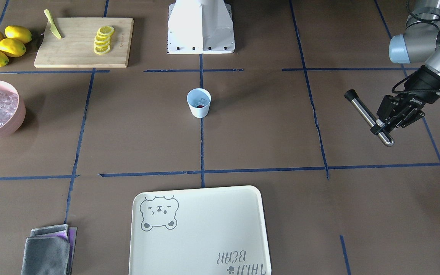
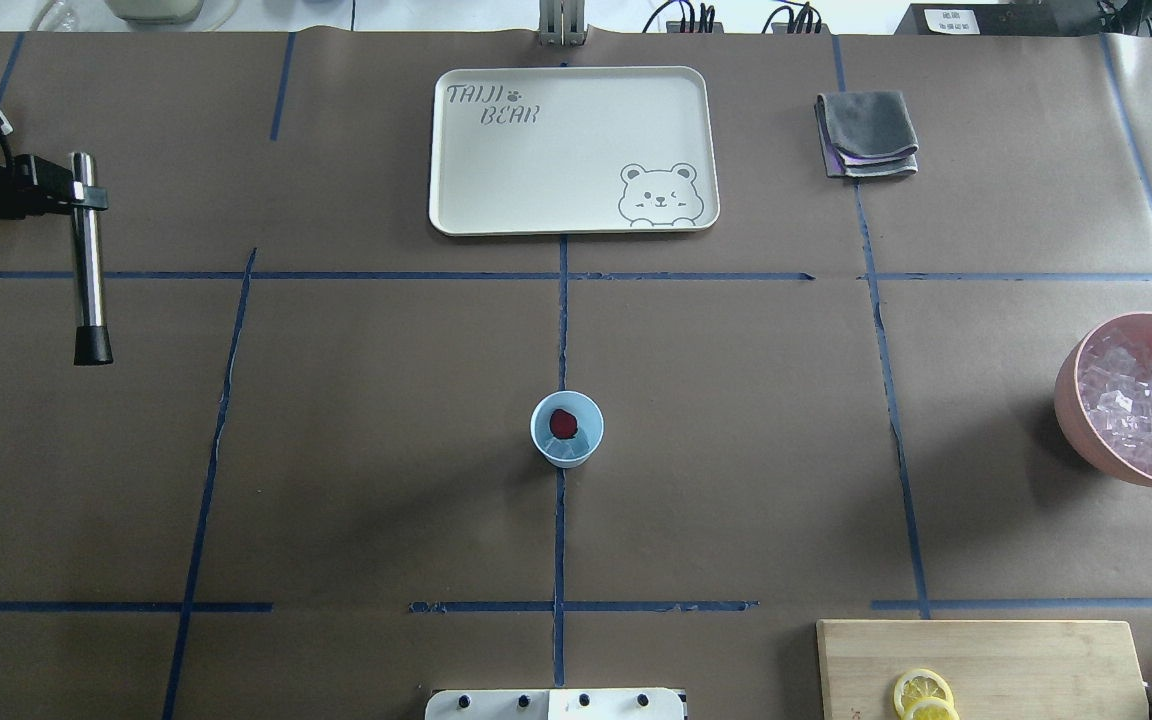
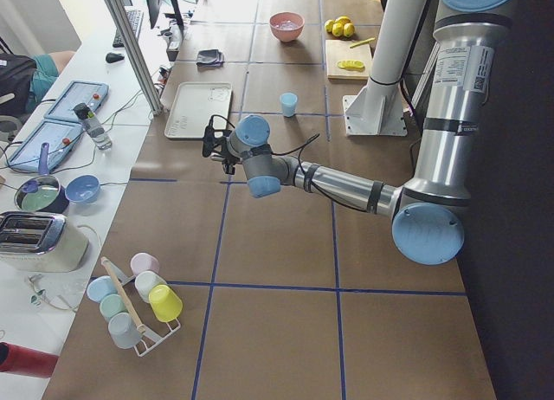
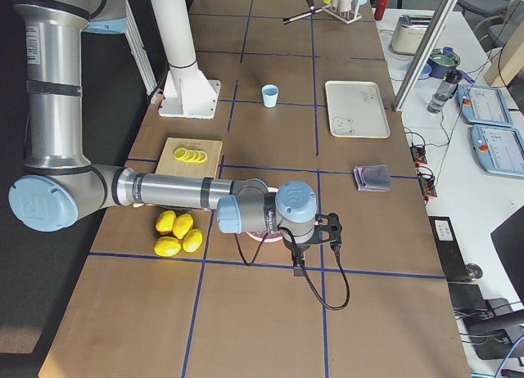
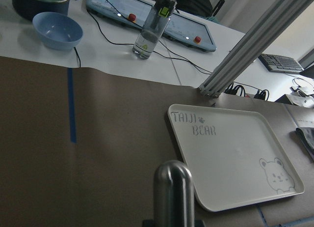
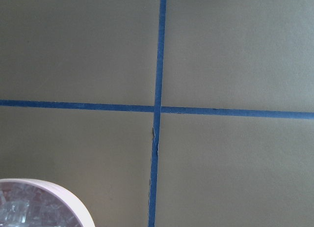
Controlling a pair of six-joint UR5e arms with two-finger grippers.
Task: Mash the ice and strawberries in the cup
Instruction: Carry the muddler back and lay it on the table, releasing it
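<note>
The cup stands upright at the table's centre on a blue tape line, pale blue outside and inside. A red strawberry and clear ice lie in it. My left gripper is far off at the table's left side, shut on a steel muddler with a black tip, held roughly level above the table. The muddler's rounded steel end shows in the left wrist view. My right gripper shows only in the exterior right view, beside the pink bowl; it is open.
A pink bowl of ice cubes sits at the right edge. A bear-print tray and a folded grey cloth lie at the far side. A cutting board holds lemon slices and a knife, with whole lemons beside it.
</note>
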